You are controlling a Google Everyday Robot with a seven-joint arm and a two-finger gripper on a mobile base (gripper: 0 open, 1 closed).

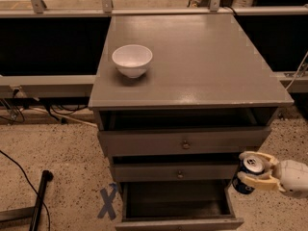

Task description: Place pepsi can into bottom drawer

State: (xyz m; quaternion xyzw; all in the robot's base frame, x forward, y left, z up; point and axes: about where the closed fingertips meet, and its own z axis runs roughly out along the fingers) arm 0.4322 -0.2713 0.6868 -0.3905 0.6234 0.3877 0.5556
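The pepsi can [246,174], dark blue with a silver top, is upright in my gripper [256,171], which is shut on it. The gripper comes in from the right edge and holds the can beside the cabinet's right front corner, level with the middle drawer and just above the right end of the bottom drawer. The bottom drawer [178,222] is pulled out, and its dark inside faces up. Its grey front runs along the lower edge of the view.
A white bowl [132,59] stands on the grey cabinet top [202,61] at the left. Two shallower drawers with small round knobs [185,145] sit above the bottom one. A blue X [109,201] is taped on the floor left of the cabinet, and a black pole [39,196] lies farther left.
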